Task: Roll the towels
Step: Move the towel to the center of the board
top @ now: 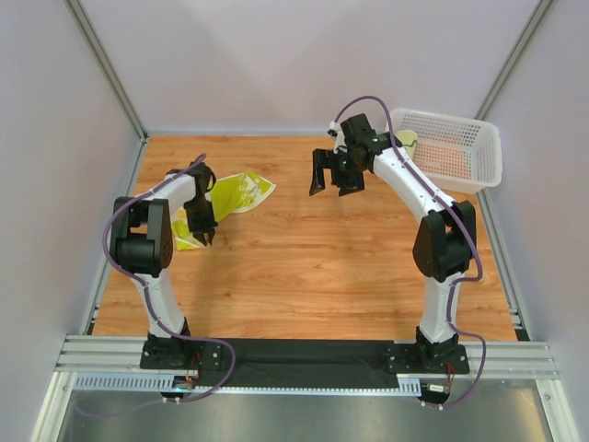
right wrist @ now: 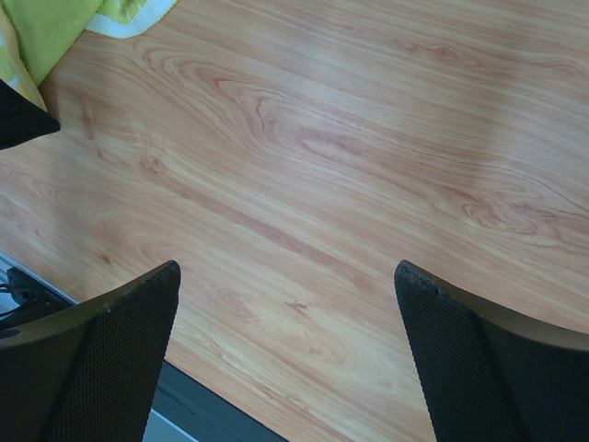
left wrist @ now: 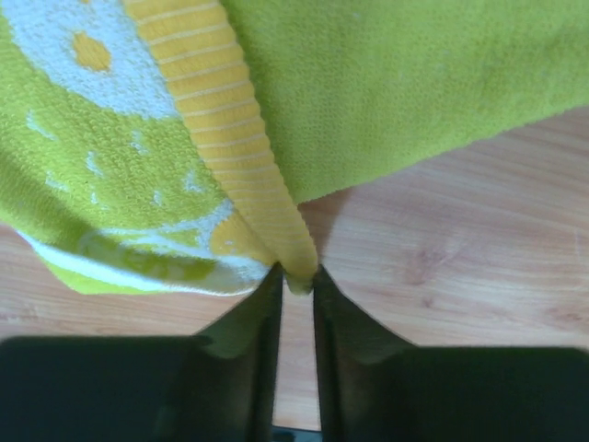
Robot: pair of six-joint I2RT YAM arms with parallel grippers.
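Note:
A yellow-green towel (top: pixel 235 193) with a white pattern and a yellow ribbed border lies crumpled on the left of the wooden table. My left gripper (top: pixel 204 230) is shut on the towel's yellow border; the left wrist view shows the towel (left wrist: pixel 386 92) draped above and the border pinched between the fingertips (left wrist: pixel 297 276). My right gripper (top: pixel 333 180) is open and empty above the table's far middle, well right of the towel. In the right wrist view the gripper (right wrist: pixel 287 304) hangs over bare wood and a towel corner (right wrist: pixel 55 28) shows at the upper left.
A white plastic basket (top: pixel 456 147) stands at the far right corner with a pale yellow-green cloth inside. Grey walls close the table on three sides. A black strip and metal rail run along the near edge (top: pixel 304 354).

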